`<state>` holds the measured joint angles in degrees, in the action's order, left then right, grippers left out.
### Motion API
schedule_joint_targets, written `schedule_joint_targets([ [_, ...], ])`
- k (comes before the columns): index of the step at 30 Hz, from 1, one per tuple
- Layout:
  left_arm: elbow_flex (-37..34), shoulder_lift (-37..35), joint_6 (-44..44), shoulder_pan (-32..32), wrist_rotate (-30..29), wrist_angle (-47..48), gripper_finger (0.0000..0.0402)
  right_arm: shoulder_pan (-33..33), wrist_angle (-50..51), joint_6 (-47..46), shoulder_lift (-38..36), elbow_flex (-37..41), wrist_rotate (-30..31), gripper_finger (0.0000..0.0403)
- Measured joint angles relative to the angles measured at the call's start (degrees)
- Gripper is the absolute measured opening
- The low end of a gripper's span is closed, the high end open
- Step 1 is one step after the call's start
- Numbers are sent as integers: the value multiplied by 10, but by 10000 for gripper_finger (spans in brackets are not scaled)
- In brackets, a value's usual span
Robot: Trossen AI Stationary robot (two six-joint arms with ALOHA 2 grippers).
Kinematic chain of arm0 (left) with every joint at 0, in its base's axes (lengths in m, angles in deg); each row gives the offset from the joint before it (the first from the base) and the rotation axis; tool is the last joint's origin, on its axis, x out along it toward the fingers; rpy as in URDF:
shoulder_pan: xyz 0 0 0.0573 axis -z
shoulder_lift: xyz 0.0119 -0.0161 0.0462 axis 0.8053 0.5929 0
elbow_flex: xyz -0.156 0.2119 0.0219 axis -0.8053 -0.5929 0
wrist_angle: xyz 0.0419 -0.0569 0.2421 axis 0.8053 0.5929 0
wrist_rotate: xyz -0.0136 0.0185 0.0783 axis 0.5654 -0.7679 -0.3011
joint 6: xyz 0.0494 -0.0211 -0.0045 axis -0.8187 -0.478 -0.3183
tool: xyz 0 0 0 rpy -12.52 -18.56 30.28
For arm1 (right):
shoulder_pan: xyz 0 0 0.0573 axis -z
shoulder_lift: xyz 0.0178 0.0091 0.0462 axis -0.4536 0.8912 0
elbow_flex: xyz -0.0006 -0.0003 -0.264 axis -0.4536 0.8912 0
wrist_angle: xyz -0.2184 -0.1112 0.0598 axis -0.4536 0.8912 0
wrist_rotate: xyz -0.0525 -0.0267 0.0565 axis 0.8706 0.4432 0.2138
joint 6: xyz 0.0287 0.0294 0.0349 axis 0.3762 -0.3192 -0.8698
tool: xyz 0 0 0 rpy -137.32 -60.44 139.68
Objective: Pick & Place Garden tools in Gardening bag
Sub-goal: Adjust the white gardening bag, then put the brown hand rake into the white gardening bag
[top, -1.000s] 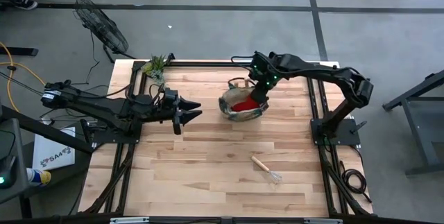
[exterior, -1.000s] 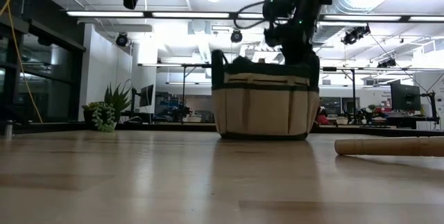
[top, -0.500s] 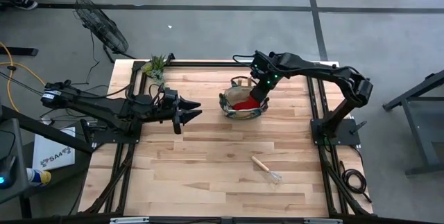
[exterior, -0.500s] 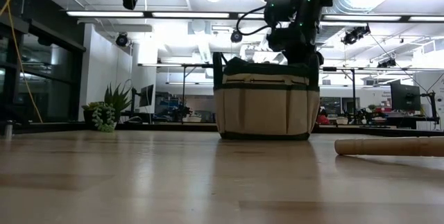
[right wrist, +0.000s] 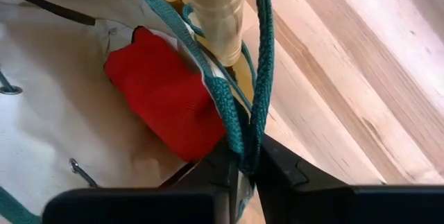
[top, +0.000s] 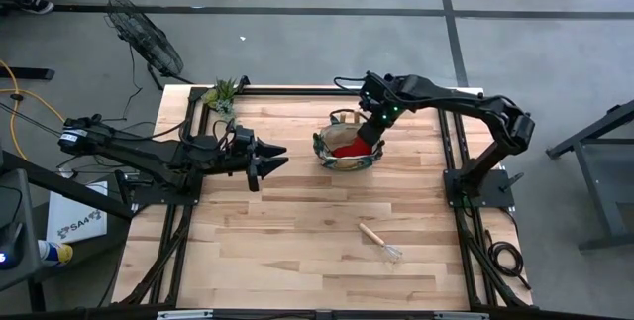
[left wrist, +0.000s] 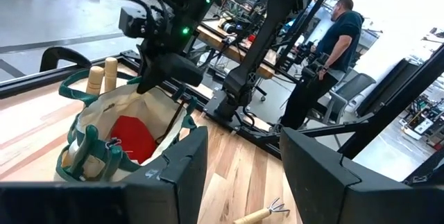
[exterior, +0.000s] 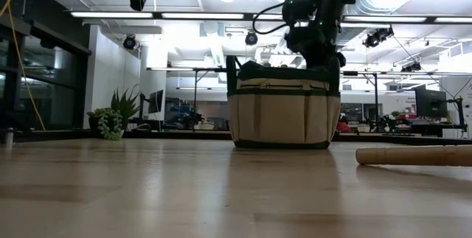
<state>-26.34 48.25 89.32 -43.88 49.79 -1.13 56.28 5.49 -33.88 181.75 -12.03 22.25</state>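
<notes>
The tan gardening bag with green trim stands upright on its base at the table's far middle. Inside it lie a red glove and wooden tool handles. My right gripper reaches steeply down onto the bag's far right rim, shut on it. A wooden-handled wire rake lies flat on the table nearer the front. My left gripper hovers level and open to the bag's left, holding nothing. My right gripper pinches the bag's green rim trim together with a green handle strap between its two fingers, one finger inside the bag and one outside. The fingers come from above, pointing steeply down. The bag stands upright with its base on the table.
A green plant sprig sits at the table's far left corner. The rake's handle lies to the right of the bag in the low view. Bare wood stretches across the table's near half. A person stands in the room beyond the table.
The bag, already upright on its base a second ago, has shifted slightly while my right gripper kept hold of its rim and rolled slightly about its own line.
</notes>
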Motion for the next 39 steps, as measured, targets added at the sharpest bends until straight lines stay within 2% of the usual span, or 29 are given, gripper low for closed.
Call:
schedule_joint_targets([
  [6, 0, 0, 3, 0, 0, 1, 175, 1, -2, 0, -17, 0, 3, 71],
  [16, 0, 0, 4, 0, 0, 1, 175, 1, -2, 0, -47, 0, -5, 178],
  [21, 0, 0, 6, 0, 2, 1, 175, 1, 14, -2, -80, 0, -1, 215],
  [26, 0, 0, 3, 0, 2, 6, 175, 1, 63, -11, -129, 0, -9, 224],
  [33, 0, 0, -16, 0, 2, 38, 175, -30, 118, -67, -200, 0, -88, 221],
  [39, 0, 0, -58, 0, 23, 48, 175, -128, 182, -151, -239, 0, -48, 221],
])
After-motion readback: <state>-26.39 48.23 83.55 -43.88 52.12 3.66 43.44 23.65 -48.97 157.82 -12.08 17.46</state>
